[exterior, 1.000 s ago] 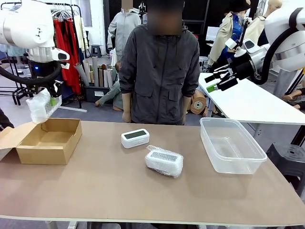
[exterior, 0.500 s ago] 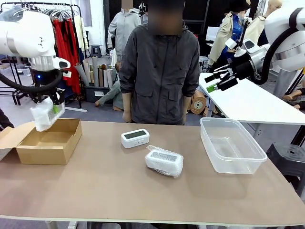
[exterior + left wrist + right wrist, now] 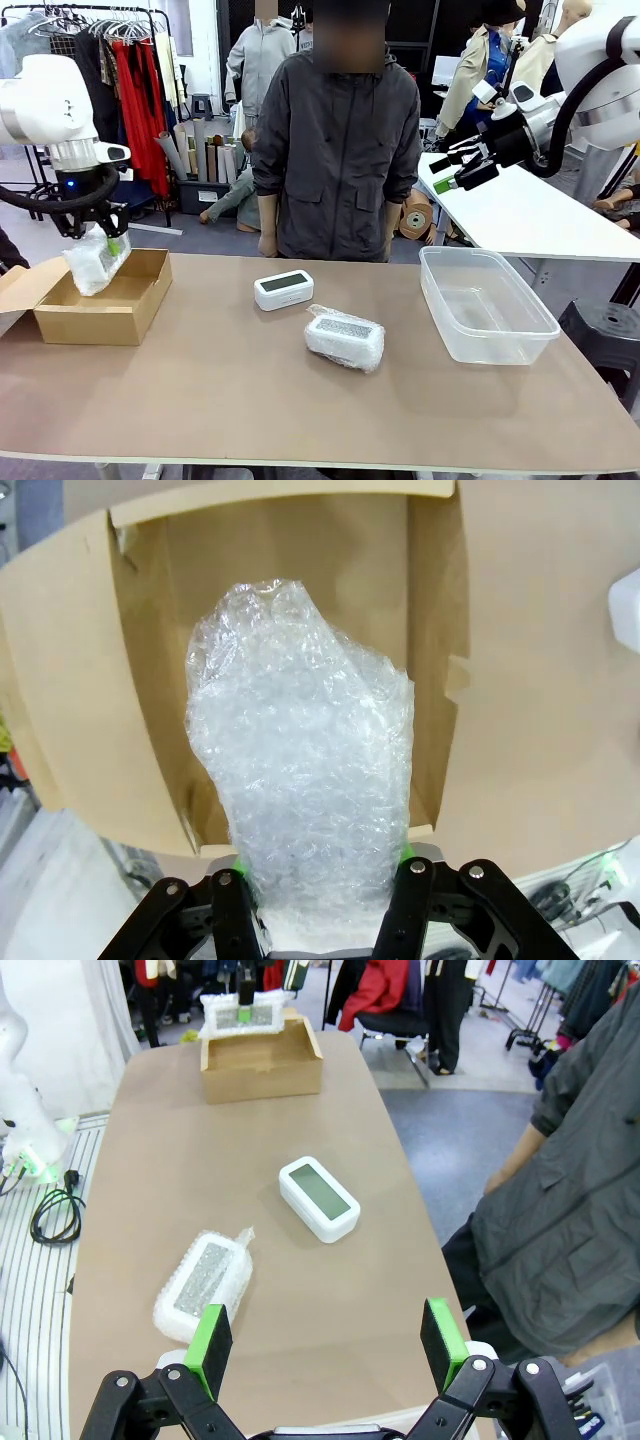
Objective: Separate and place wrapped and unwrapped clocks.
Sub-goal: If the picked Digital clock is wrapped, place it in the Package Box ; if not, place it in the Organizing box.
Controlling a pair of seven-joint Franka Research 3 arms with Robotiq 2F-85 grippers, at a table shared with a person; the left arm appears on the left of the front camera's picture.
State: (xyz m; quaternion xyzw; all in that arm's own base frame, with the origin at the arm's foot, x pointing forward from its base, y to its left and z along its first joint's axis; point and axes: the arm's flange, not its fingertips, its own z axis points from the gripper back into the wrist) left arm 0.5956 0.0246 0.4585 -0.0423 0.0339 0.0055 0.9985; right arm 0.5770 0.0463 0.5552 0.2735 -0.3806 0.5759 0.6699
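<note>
My left gripper [image 3: 106,240] is shut on a wrapped clock [image 3: 94,265], a bundle of crinkly bubble plastic, hanging over the open cardboard box [image 3: 110,310] at the table's left end. In the left wrist view the bundle [image 3: 305,790] rises from between the fingers [image 3: 412,880] with the box's inside [image 3: 300,560] right below it. The unwrapped clock [image 3: 284,289], white with a grey-green screen, lies mid-table, and a second wrapped clock [image 3: 345,338] lies just in front of it. My right gripper [image 3: 455,170] hangs open, high at the right, well above the table.
A clear plastic tub [image 3: 485,303] stands at the table's right end with nothing in it. A person in a dark jacket [image 3: 335,150] stands at the far edge, arms down. The right wrist view looks down on the bare clock [image 3: 318,1198], the wrapped clock [image 3: 203,1282] and the distant box [image 3: 262,1060].
My left arm has come down with the wrapped clock, from well above the box to just over its opening. The right arm and the clocks on the table have not moved.
</note>
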